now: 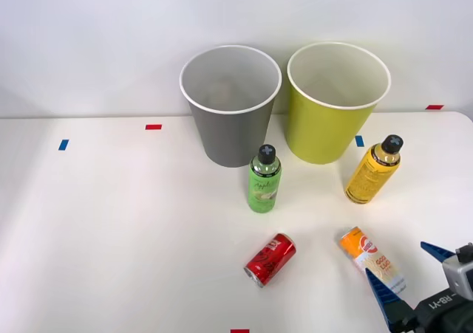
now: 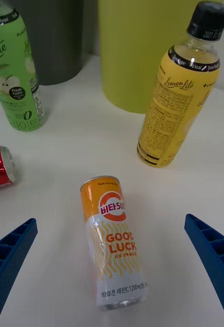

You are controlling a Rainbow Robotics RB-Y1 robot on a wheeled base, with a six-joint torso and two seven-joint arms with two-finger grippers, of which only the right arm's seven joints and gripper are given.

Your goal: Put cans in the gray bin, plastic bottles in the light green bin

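— Hovering over the orange and cream can (image 2: 113,240), is it? The right claw (image 1: 410,277) sits at the near right corner of the counter (image 1: 111,229), its blue fingers (image 2: 9,255) spread wide apart with nothing between them but that can lying on its side.

— So nothing is sorted yet, I'd say. The red can (image 1: 270,259) lies on its side to the left of it, and the green bottle (image 1: 264,179) and yellow bottle (image 1: 373,169) stand upright farther back, just in front of the bins.

— Then this is the first pick. It needs to drop down and close across the can's round body.

— And carry it far and left to the gray bin (image 1: 230,104), not the light green bin (image 1: 338,100) right beside it. The green bottle stands near that path, so it should lift high.
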